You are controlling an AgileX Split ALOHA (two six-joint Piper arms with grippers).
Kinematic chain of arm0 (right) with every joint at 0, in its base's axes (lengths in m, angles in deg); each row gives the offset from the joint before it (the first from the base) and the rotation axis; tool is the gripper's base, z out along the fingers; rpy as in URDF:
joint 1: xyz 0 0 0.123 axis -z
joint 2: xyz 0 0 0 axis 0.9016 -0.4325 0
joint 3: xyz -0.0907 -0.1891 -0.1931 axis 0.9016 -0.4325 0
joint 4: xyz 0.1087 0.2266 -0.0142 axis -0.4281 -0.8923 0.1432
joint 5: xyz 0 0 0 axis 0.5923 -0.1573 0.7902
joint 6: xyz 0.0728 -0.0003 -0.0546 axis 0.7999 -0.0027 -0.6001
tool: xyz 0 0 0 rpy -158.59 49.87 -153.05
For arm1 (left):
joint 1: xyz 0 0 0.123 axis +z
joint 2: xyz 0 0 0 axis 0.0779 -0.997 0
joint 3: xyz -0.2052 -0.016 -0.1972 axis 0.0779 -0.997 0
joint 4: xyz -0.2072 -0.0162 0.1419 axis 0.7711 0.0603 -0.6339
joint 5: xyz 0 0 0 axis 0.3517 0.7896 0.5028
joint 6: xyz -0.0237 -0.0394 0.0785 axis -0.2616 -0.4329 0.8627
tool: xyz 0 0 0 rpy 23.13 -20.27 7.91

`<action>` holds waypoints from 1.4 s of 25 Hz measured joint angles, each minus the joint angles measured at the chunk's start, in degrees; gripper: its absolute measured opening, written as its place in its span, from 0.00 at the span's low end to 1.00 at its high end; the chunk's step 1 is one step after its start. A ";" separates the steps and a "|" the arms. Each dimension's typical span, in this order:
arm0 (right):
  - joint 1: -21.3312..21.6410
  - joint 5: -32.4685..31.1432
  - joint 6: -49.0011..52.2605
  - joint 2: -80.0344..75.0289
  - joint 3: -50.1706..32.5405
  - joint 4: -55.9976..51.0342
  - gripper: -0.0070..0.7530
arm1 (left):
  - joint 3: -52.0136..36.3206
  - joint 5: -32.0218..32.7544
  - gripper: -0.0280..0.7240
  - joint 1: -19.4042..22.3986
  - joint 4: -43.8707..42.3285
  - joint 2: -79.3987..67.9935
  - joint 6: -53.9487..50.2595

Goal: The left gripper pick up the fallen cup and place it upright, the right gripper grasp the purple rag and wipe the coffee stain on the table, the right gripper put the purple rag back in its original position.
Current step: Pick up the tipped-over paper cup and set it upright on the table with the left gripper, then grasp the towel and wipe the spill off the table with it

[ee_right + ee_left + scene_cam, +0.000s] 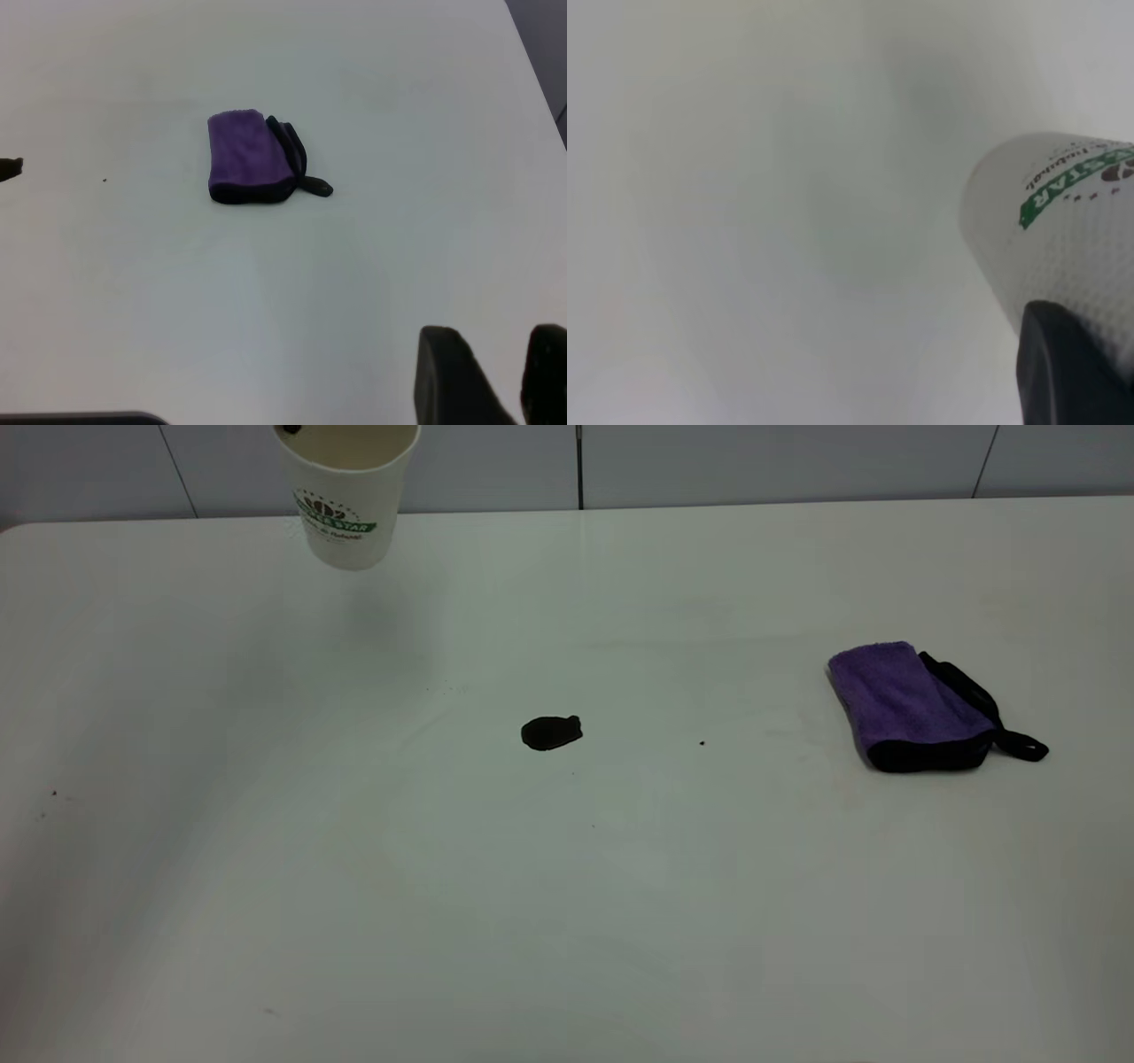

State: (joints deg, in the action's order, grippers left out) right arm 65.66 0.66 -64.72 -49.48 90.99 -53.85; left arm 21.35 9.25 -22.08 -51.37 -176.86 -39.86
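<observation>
Hanging upright, mouth up, above the white table's (266, 886) far left edge, the paper coffee cup (347, 496) is clamped by the left gripper (1067, 372). Stain (551, 732) lies centrally; purple rag (912, 704) lies right. Right gripper (496, 376) hovers, fingers slightly apart.

Robot test space, lab-like, not home: large plain white bench (567, 921) fills scene, bare but for few staged props; far edge meets pale grey panelled wall (753, 460) with dark seams; even flat lighting; black robot claw (487, 381) visible in right wrist view above bench; branded paper coffee cup (347, 505) at far left, purple rag (904, 704) at right, small dark coffee stain (550, 732) mid-bench
</observation>
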 joint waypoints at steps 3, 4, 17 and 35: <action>0.00 0.00 0.00 0.00 0.00 0.00 0.32 | 0.00 -0.67 0.05 4.29 11.84 -0.88 9.18; 0.00 0.00 0.00 0.00 0.00 0.00 0.32 | 0.00 -0.73 0.05 5.64 14.88 -1.35 12.38; 0.00 0.00 0.00 0.00 0.00 0.00 0.32 | 0.00 -4.86 0.09 12.50 30.74 -12.84 25.58; 0.00 0.00 0.00 0.00 0.00 0.00 0.32 | 5.13 3.30 0.98 12.59 30.06 -5.87 28.12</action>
State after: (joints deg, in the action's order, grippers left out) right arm 65.66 0.66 -64.72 -49.48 90.99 -53.85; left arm 26.48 12.55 -9.49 -21.30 -182.72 -11.74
